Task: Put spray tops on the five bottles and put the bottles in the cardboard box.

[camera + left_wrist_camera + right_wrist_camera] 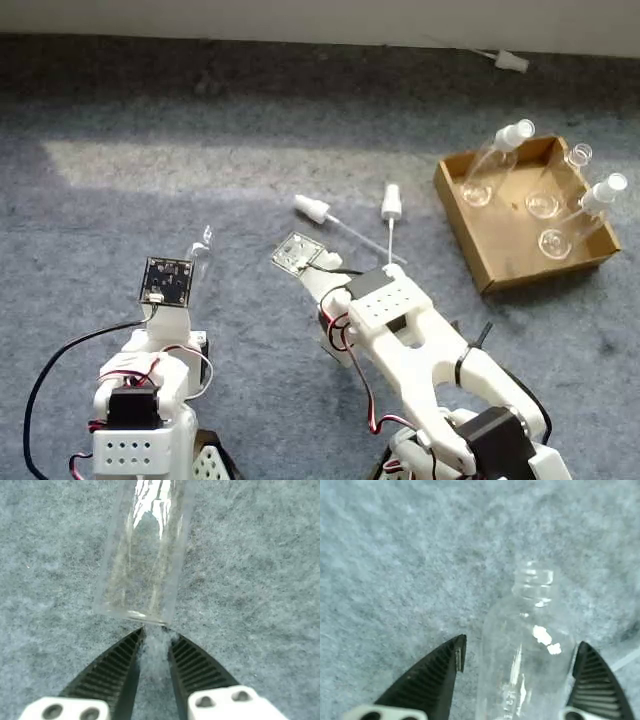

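**Two loose bottles at the jaws, three in the box**

The left gripper (pixel 155 636) points steeply down at the nubby grey carpet (pixel 120 180). Its black ribbed jaws stand only a narrow gap apart and grip nothing. The tips sit right at the flat base of the left bottle (pixel 145 555). That bottle is a straight-walled cylinder of clear plastic, lying on its side and pointing away from the gripper.

The right gripper (pixel 520 644) has its jaws spread wide around the right bottle (pixel 527 630), which is clear with rounded shoulders and a bare threaded neck. One ribbed finger is at the bottle's wall. The other stands off it with carpet showing between.

The shallow brown cardboard box (pixel 465 240) sits on the carpet, well off to the right arm's (pixel 420 340) outer side. It holds three clear bottles standing upright:
- a capped bottle (pixel 492 168) with a white top
- an open bottle (pixel 560 180) with its neck bare
- a second capped bottle (pixel 580 218)

Two white spray tops with long thin dip tubes lie on the carpet between the arms and the box, one spray top (pixel 312 208) near the other spray top (pixel 391 203). A third top (pixel 510 62) lies far off by the wall.
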{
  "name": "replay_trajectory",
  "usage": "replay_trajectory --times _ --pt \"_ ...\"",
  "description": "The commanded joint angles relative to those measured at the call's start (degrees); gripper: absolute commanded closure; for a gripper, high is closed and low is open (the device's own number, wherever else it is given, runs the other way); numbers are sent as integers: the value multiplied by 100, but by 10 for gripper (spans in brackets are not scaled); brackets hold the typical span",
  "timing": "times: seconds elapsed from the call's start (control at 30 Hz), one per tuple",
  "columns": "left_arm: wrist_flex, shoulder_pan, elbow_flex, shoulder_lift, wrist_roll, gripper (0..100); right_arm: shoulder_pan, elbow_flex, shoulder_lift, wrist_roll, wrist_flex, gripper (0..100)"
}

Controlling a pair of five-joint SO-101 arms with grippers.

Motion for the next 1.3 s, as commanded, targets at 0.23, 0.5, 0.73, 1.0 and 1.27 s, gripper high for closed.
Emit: replay_trajectory --times 0.23,0.5,0.73,1.0,1.27 --pt "-44 75 127 92 -44 995 -40 -13 -22 360 84 687" --pt "-44 75 127 92 -44 995 -22 -4 -22 360 119 837" --pt "-88 92 127 84 -35 995 57 -303 -92 316 936 907" --pt "-62 101 127 84 -35 995 716 -1543 -690 308 1833 907" --pt "-53 101 127 84 -35 995 769 -1604 -1903 44 1807 907"
